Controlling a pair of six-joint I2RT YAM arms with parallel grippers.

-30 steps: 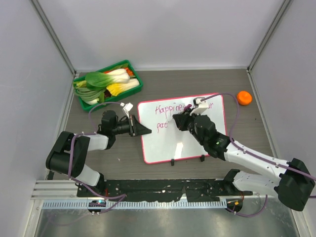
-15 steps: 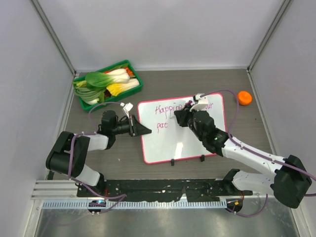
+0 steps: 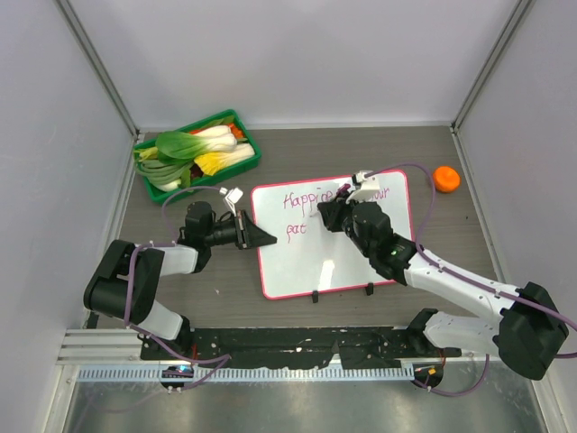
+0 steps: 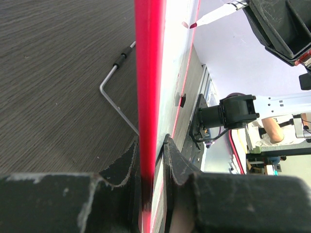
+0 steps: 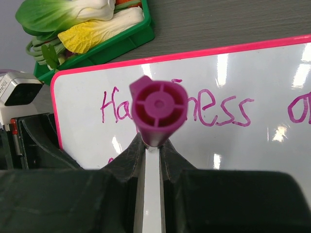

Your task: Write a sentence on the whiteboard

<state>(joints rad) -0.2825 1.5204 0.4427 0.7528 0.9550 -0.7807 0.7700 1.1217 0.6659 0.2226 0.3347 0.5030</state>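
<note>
From above, the whiteboard (image 3: 347,262) appears to stand propped at a tilt on the tabletop (image 3: 415,144), midway between the two arms. The sentence (image 3: 302,200) is begun along its far edge, with a second line started beneath. The left arm reaches in low from the side, forearm level, with the left pincer (image 3: 267,239) at the board's left edge, probably to stop it sliding under the pen. The right arm stretches forward over the board, gripper nearly level, with the right pincer (image 3: 332,214) in front of the written words.

The left wrist view shows the fingers closed on the pink-red frame, one on each face. The marker (image 4: 218,14) has its tip at or just off the surface; I cannot tell which.

In the right wrist view, that pincer is clamped on the marker's barrel. The purple end cap faces the camera, so the tip points at the board.
</note>
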